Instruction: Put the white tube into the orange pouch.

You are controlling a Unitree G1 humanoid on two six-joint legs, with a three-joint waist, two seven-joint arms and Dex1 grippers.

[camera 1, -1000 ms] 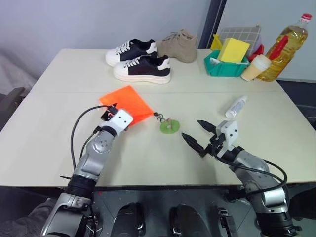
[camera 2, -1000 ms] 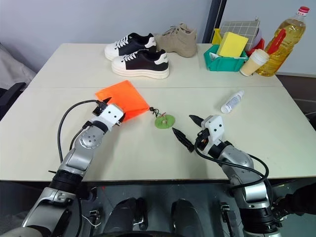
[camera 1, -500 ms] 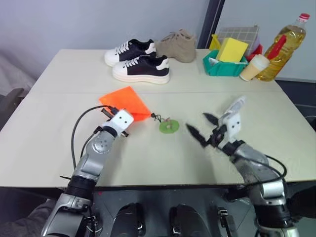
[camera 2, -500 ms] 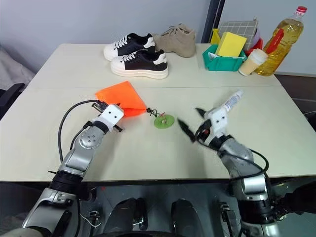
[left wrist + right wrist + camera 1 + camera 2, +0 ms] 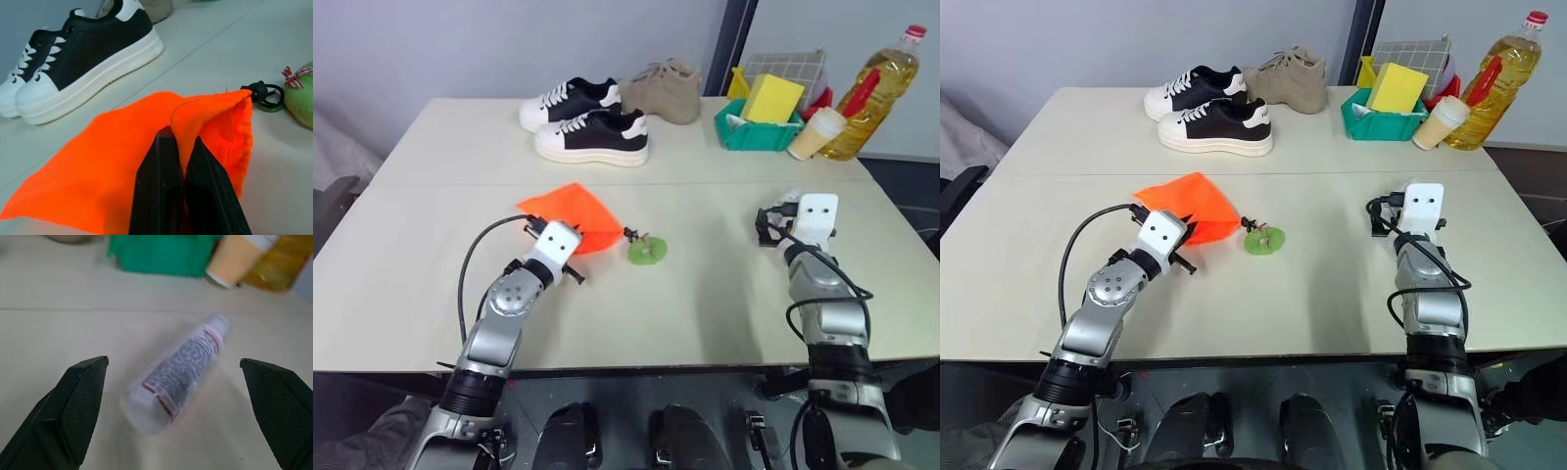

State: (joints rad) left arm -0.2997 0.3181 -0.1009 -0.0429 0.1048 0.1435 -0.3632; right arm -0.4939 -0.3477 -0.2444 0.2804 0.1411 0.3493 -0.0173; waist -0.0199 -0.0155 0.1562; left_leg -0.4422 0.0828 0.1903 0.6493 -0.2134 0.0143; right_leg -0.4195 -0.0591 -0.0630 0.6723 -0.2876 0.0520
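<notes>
left hand (image 5: pixel 181 196): fingers together, clamped on a fold of pouch edge near its mouth
pouch (image 5: pixel 576 214): orange, on bench (image 5: pixel 431 255) front-left, near corner lifted in grip; cord and green tag (image 5: pixel 647 251) trailing beside it
right hand (image 5: pixel 171 401): fingers wide apart, holding nothing, level, aimed at tube
tube (image 5: pixel 178 374): white, lying flat on bench ahead of right hand, between its fingers in wrist view, untouched
behind: shoes (image 5: pixel 592 132), green bin (image 5: pixel 759 132), cup (image 5: pixel 815 132), oil bottle (image 5: pixel 876 83)

Both arms: silver-grey metal links, round joint housings with small screws. Looping black cables run along each forearm. White boxy wrist housings, two dark dots on each face. Left gripper (image 5: pixel 180 196) and right gripper (image 5: pixel 171 404): black textured fingers (image 5: pixel 78 401).
</notes>
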